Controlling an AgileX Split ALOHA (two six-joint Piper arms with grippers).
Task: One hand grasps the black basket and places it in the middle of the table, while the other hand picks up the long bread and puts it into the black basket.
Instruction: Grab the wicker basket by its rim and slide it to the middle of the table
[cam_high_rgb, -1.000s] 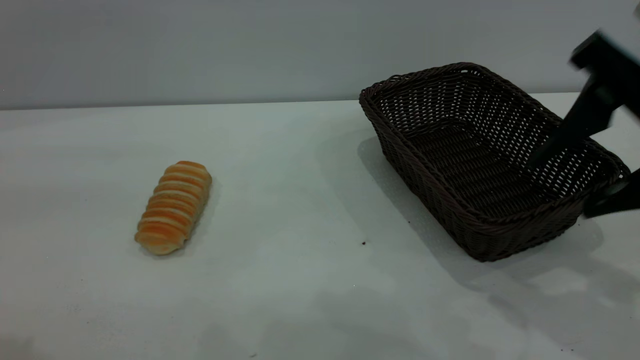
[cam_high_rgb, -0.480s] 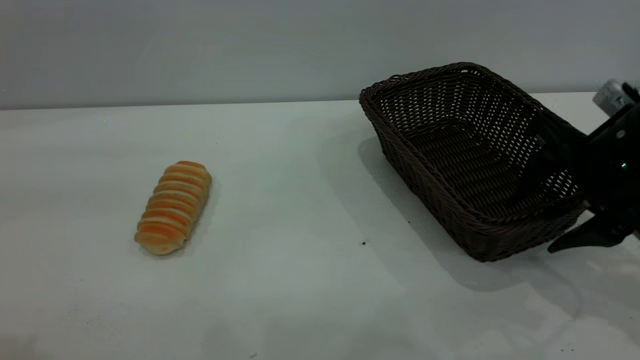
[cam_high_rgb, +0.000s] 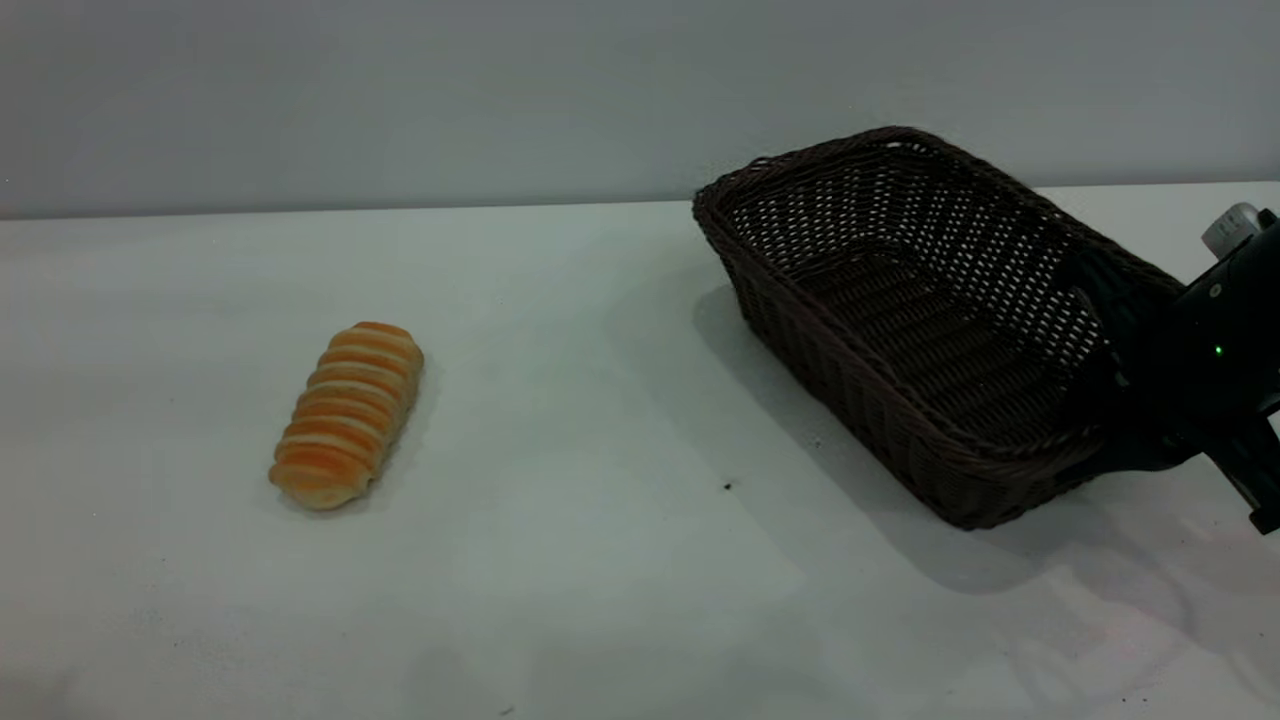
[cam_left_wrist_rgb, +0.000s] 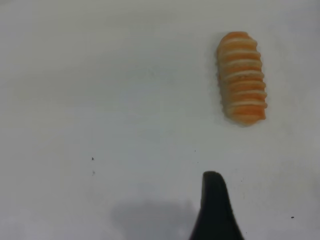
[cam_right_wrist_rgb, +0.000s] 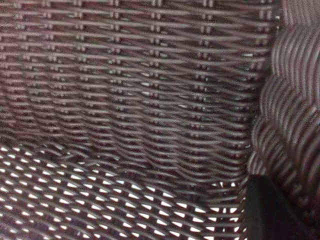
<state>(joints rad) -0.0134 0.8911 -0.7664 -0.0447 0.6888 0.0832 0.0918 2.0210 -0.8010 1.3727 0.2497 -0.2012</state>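
Basket (cam_high_rgb: 900, 300), dark woven wicker, sits tilted, its near end clenched by the right gripper (cam_high_rgb: 1125, 400); the left wrist view alone shows the left gripper's fingertip (cam_left_wrist_rgb: 215, 210) near the ridged bread (cam_left_wrist_rgb: 241, 77), its grip state unclear.

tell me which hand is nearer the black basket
Right. The right hand is at the black basket on its right-end wall; the left hand hovers over the table near the long bread.

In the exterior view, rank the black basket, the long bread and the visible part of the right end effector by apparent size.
1. black basket
2. right end effector, partly cut off at the frame edge
3. long bread
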